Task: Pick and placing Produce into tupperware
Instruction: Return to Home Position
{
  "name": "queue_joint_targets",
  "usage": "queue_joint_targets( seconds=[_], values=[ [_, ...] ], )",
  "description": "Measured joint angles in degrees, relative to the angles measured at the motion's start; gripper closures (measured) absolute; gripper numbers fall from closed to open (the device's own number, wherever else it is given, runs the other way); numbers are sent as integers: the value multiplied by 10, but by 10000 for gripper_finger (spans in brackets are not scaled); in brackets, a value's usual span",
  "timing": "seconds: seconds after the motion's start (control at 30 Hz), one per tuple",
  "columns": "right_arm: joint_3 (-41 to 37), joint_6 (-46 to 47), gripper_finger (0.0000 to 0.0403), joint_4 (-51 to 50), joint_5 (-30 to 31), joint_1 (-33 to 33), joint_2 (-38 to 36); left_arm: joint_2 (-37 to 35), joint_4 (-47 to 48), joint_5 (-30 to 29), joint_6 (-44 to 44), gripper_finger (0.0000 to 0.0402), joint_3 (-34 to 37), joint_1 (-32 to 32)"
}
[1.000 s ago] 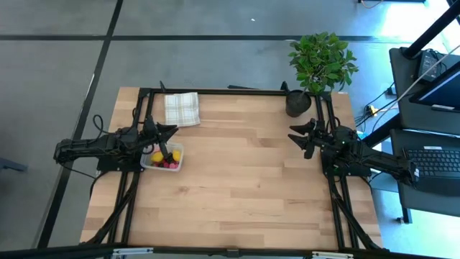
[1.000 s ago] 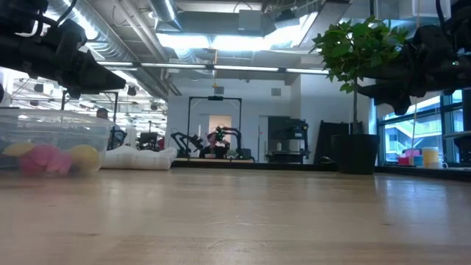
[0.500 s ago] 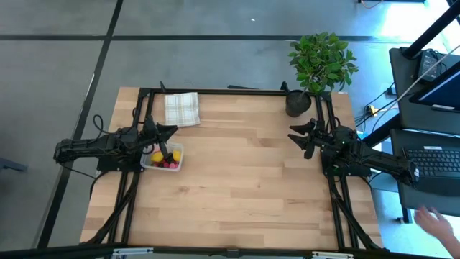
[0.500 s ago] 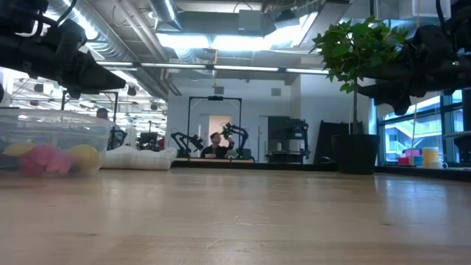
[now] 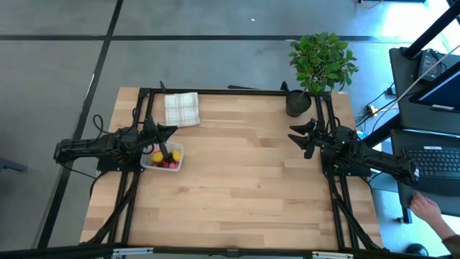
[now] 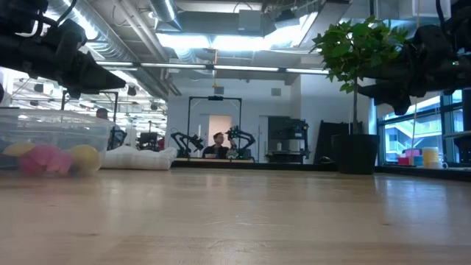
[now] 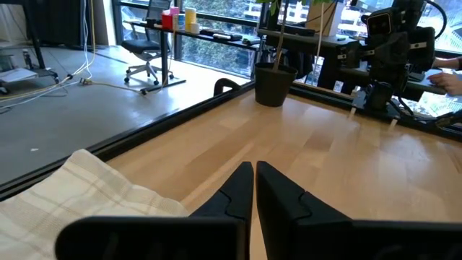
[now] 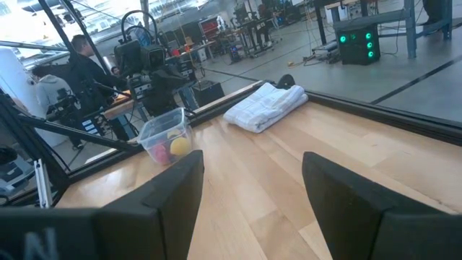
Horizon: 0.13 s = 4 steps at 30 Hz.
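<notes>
Table (image 5: 244,194) edges: the tupperware (image 5: 149,162) sits close to the left edge, about midway along it. One folded checked cloth (image 5: 181,108) lies near the far-left corner, and one potted plant (image 5: 320,61) stands at the far-right corner. A broad stretch of bare wood lies between the two arms and runs to the near edge.

The left gripper (image 5: 169,129) hangs above the tupperware's far rim, fingers pressed nearly together and holding nothing. The right gripper (image 5: 296,134) is raised by the right edge, just on the near side of the plant, fingers spread wide.

Count — one tupperware; in it I see two yellow pieces (image 6: 85,156) with a pink clump (image 6: 44,158) between them. I cannot count the pink ones.

One person's hand (image 5: 428,208) shows off the table, past the right edge.
</notes>
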<state>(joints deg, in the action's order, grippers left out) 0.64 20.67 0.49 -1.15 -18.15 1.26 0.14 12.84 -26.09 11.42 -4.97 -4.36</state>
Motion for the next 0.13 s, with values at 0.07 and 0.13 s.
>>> queue_joint_targets(
  seconds=[0.07,0.13],
  values=[
    [0,-1,166,0,0,0,0,0,0,0,0,393,0,0],
    [0,0,166,0,0,0,0,0,0,0,0,396,0,0]
  ],
)
